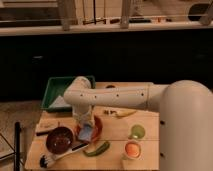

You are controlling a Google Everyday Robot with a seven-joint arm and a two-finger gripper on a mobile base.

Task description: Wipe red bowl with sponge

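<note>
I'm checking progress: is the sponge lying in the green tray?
No, the sponge is at the red bowl on the table, right under the gripper, apart from the green tray.

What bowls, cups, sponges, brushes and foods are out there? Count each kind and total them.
Bowls: 2, red bowl and dark brown bowl
Cups: 2, green cup and orange-inside cup
Sponges: 1, sponge
Brushes: 1, brush
Foods: 2, banana and green vegetable
Total: 8
The tool is at the red bowl, just above the sponge.

Hand, sponge apparently in red bowl
</note>
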